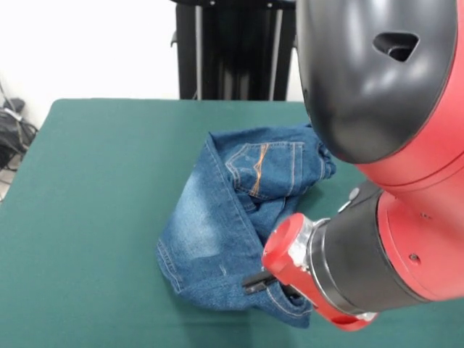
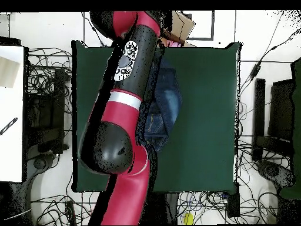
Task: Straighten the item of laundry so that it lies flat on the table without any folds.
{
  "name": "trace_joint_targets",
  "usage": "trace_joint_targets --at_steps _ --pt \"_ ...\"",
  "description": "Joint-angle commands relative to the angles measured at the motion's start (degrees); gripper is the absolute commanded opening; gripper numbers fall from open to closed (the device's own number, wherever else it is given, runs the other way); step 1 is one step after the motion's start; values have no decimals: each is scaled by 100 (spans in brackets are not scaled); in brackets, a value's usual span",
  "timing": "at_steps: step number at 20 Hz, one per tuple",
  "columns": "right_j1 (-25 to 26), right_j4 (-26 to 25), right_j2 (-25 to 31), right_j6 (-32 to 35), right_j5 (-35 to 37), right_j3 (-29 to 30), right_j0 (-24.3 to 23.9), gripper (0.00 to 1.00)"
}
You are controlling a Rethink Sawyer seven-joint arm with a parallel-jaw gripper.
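Pincer (image 1: pixel 255 281) at jeans' (image 1: pixel 217 225) near edge

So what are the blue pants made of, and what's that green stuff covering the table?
The jeans look like denim: a woven blue cloth with faded pale patches and orange stitching round the pocket. They lie bunched and folded, as soft cloth does. The table seems covered in plain dark green fabric, matte with no shine, perhaps felt or a similar cloth; the pictures do not settle which.
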Motion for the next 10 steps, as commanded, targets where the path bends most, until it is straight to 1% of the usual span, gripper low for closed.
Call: trace_joint_targets --at_steps 1,5,10 --pt "-22 1497 -2629 1363 -78 694 -140 0" --pt "-22 2266 -3462 1234 103 898 -183 0" --pt "11 2808 -4101 1179 215 1071 -188 0"
